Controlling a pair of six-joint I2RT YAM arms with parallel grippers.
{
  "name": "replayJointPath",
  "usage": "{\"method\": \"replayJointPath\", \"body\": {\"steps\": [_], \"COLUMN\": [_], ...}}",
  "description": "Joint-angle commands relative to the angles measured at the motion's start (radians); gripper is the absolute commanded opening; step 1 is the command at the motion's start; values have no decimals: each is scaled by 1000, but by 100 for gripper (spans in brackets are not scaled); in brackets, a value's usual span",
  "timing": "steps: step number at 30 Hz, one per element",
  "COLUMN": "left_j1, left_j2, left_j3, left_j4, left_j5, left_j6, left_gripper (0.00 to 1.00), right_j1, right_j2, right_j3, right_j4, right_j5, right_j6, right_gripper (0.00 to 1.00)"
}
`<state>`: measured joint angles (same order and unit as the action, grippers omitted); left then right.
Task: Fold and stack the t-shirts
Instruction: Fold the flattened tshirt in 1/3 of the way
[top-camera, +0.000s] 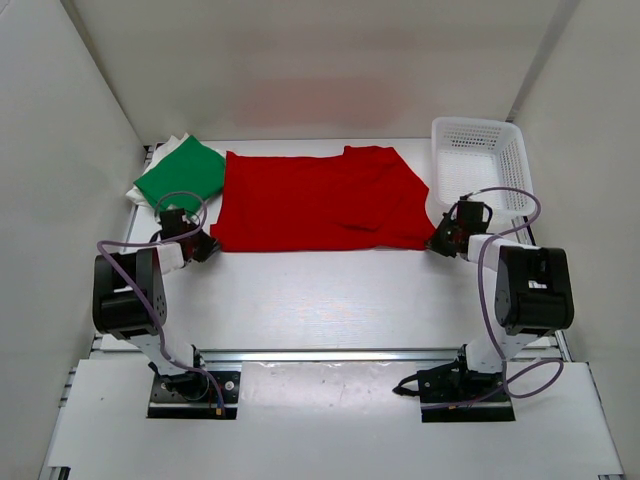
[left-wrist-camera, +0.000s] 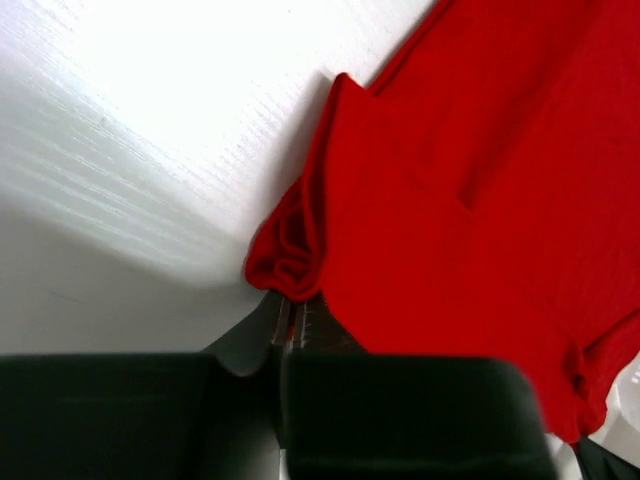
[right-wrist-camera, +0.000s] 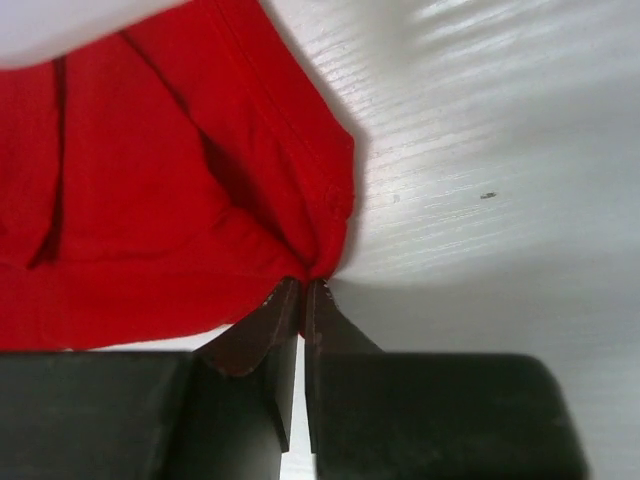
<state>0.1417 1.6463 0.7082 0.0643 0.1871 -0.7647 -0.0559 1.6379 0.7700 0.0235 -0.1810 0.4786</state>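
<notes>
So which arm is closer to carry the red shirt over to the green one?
Left, probably. The left fingers pinch the red t-shirt at the corner nearest the green t-shirt; the right fingers pinch the other corner, over by the basket.

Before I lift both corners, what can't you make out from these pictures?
White shirt: in the top view it is mostly buried under the green shirt, so its fold can't be read.
Red shirt: both wrist views cut it off at the frame edges.
Left claw and right claw: how much cloth is pinched is hidden between the shut fingers. In the top view the tips are too small to read.
</notes>
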Motion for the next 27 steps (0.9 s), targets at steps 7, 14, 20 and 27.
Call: {"method": "replayJointPath", "body": {"steps": [7, 14, 20, 27], "left_j1": [18, 76, 133, 134], "left_j2": [-19, -155, -336, -557], "left_j3": [27, -71, -197, -265], "left_j4": [-64, -197, -325, -483], "left_j5": [-48, -21, 52, -5], "left_j6": [47, 103, 151, 169], "left_gripper": [0, 0, 0, 18], "right_j1": [1, -33, -15, 31], "right_j2": [-105, -396, -783, -1121], "right_j3": [-66, -312, -475, -492], "right_j4": [13, -22, -232, -438], "right_j5": [60, 23, 47, 113], "right_j6": [61, 130, 172, 230], "right_gripper": [0, 0, 0, 1]}}
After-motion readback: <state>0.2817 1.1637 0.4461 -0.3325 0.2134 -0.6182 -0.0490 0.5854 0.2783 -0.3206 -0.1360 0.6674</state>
